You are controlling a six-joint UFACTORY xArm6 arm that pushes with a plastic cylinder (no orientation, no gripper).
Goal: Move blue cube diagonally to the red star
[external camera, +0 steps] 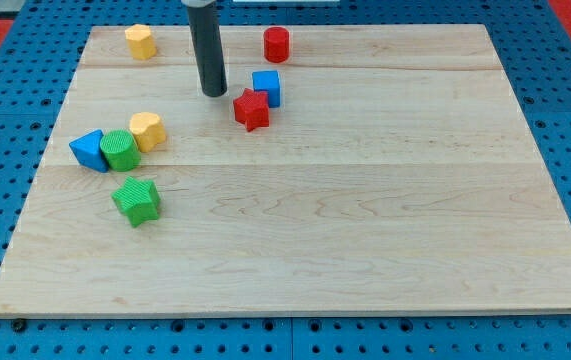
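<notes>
No claw on this arm, so nothing opens or holds; only my tip (pixel 214 93), standing on the board (pixel 365 200) just left of the red star (pixel 251 109), apart from it. Blue cube (pixel 266 88) sits at the star's upper right, touching it or nearly, so the task looks approx. done. If more push is needed, go around and come slowly. Red cylinder (pixel 277 44) is near above. Other blocks are well apart at left, w/o blocking.
</notes>
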